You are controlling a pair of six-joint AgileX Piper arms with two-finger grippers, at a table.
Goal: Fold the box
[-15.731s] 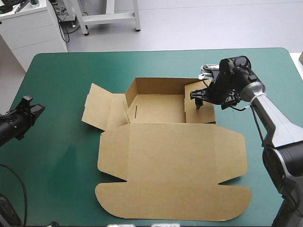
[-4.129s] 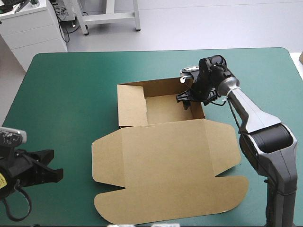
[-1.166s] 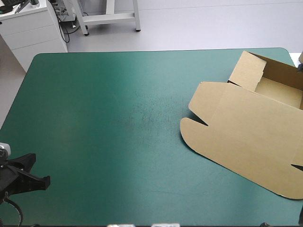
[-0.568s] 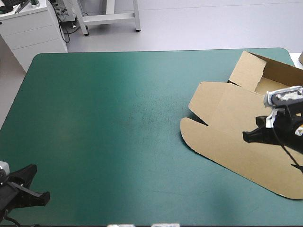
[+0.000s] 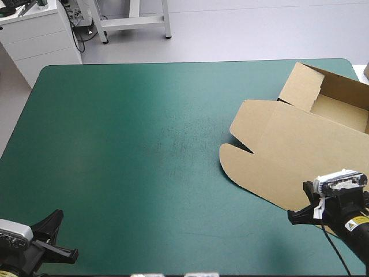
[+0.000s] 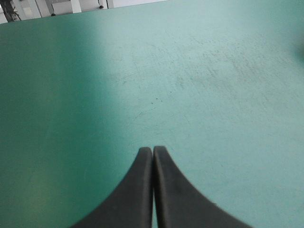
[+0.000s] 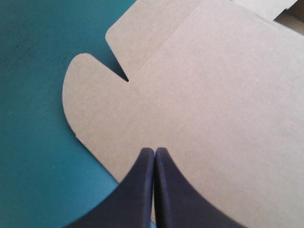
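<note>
The brown box [image 5: 288,156] lies at the table's right side and runs past the picture's right edge. Its tray [image 5: 340,109] has raised walls near the far right corner. The lid lies flat toward the table's front, with a rounded tab [image 7: 90,99]. My right gripper [image 7: 155,151] is shut and empty, its tip over the lid's front edge. In the high view it [image 5: 296,217] sits at the front right. My left gripper [image 6: 153,149] is shut at the table's front left corner, with only teal-green cover [image 6: 190,80] ahead of it.
The box is turned at an angle, and its right part crosses the table's right edge. A white cabinet [image 5: 34,34] and a metal stand [image 5: 132,20] are on the floor beyond the table's far left corner.
Earlier the box sat mid-table with my right gripper at its right wall; it has since moved to the table's right side. Just before now, my right gripper drew back across the lid toward the front edge. My left gripper shifted toward the table's front.
</note>
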